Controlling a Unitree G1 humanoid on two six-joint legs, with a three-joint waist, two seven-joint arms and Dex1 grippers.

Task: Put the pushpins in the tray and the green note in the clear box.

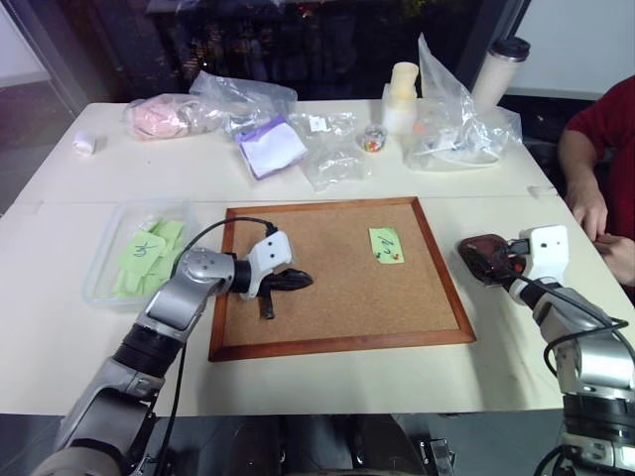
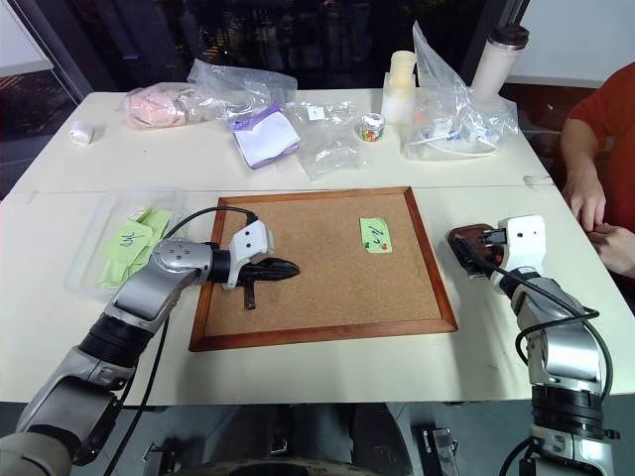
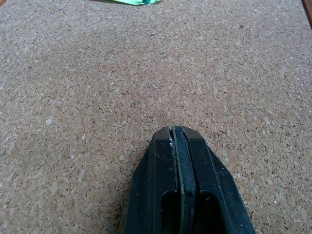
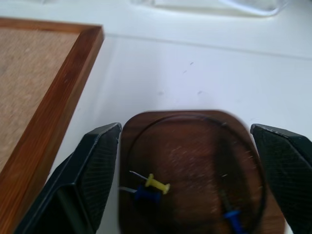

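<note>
A white worktop [image 1: 327,377] stood before dark windows at the far side, with a person's red sleeve [image 1: 605,124] and hand [image 1: 592,210] at its right edge. A wood-framed cork board [image 1: 337,273] lay in the middle of the worktop, and one green note [image 1: 386,245] sat on the board near its far right corner, with a reddish pushpin [image 1: 394,257] at the note's near edge. The left hand [image 1: 294,282] rested low over the board's left part, its fingers pressed together on nothing. At the worktop's left edge stood the clear box [image 1: 136,254], holding green notes. Just right of the board, near the right edge, the tray [image 4: 192,165] lay on the worktop, with the right hand [image 4: 187,170] over it, its fingers spread to either side; in it lay a yellow pin [image 4: 155,183] and blue pins [image 4: 233,218]. Along the far edge lay clear plastic bags [image 1: 327,139], a white pad with purple edge [image 1: 270,146], a small round tub [image 1: 374,139], a white bottle [image 1: 401,97] and a lidded cup [image 1: 498,69].
</note>
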